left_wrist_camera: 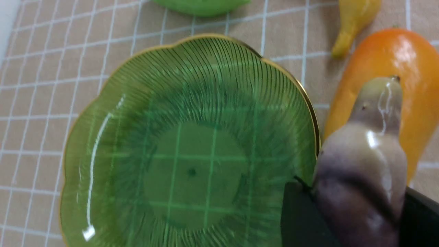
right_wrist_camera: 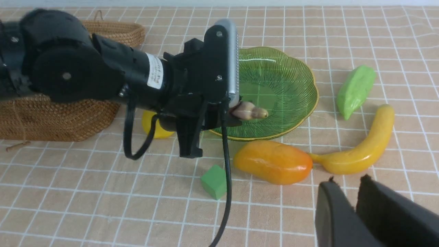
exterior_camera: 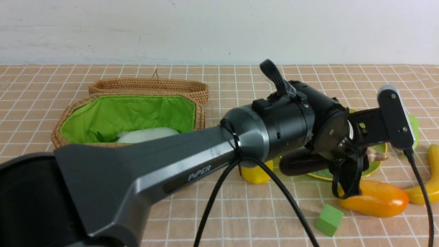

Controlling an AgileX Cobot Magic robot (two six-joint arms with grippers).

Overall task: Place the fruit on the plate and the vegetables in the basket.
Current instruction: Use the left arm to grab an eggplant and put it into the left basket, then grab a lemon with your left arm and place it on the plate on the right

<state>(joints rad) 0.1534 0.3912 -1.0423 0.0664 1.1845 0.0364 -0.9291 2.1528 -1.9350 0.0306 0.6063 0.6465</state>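
Gripping an eggplant near the plate, left tool holds firm

Clamped around the dark purple eggplant [left_wrist_camera: 360,164], the left tool [left_wrist_camera: 353,195] has its fingers on either side, with the pale, knobby end sticking out. The right tool [right_wrist_camera: 348,181] stands slightly apart at its tips, with nothing between them.

The green glass plate [right_wrist_camera: 295,89] holds no fruit. On the bench [exterior_camera: 212,212], the yellow lemon [exterior_camera: 257,173] sits to the plate's left, partly hidden by the left arm [exterior_camera: 281,127]. The mango [exterior_camera: 380,200] lies just on the near side of the plate, the banana [exterior_camera: 434,168] to its right, and the pale green vegetable [right_wrist_camera: 356,89] beyond the banana. A green cube [exterior_camera: 329,219] is nearer the camera.

Over on the left, the wicker basket [exterior_camera: 200,118], lined in green cloth, contains a white radish [exterior_camera: 147,135] with dark green leaves showing beside it.
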